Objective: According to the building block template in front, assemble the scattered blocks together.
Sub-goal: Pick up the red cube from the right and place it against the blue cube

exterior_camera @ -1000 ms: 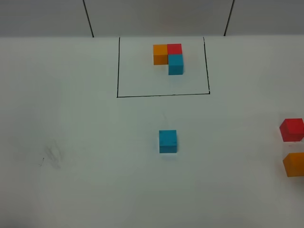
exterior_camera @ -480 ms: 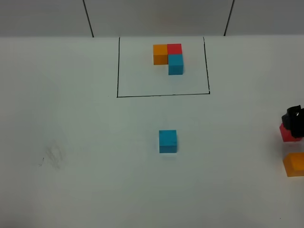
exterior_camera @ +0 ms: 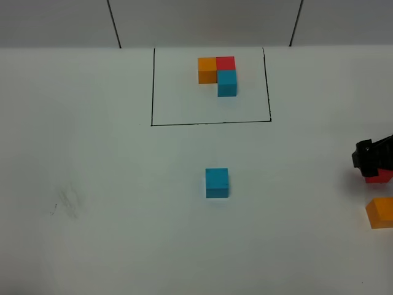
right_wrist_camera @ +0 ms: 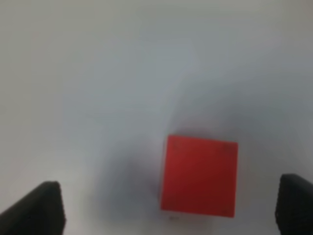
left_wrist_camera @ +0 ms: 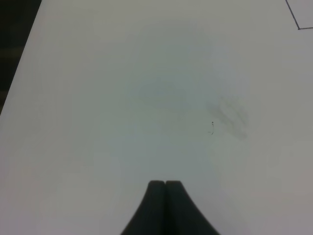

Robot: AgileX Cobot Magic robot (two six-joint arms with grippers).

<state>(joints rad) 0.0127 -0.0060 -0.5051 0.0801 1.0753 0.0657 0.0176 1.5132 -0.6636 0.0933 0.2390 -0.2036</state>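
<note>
Listing progress, as judged: no assembly done, all three placements left.

- Template (exterior_camera: 218,75): orange, red and cyan L inside a black outline (exterior_camera: 210,123), at 12 o'clock on the desk (exterior_camera: 110,246).
- Cyan cube (exterior_camera: 217,182): near desk centre, at 6 o'clock of the template, alone.
- Red cube (exterior_camera: 378,179): at the 3 o'clock edge, mostly covered by the right arm (exterior_camera: 374,155).
- Orange cube (exterior_camera: 381,212): near the red cube, at its 6 o'clock, cut by the frame.
- Right fingers (right_wrist_camera: 46,208): spread wide, one on each side of the red cube, not touching it; the cube sits nearer one finger.
- Left fingers (left_wrist_camera: 156,210): pressed together, holding nothing, over bare desk near a grey smudge (left_wrist_camera: 230,115).

View notes: only the high camera shows the template and all three loose cubes, but it hides the finger gap. The right wrist camera alone reveals that gap. The left wrist camera alone shows the left fingers, which are absent from the high view.
</note>
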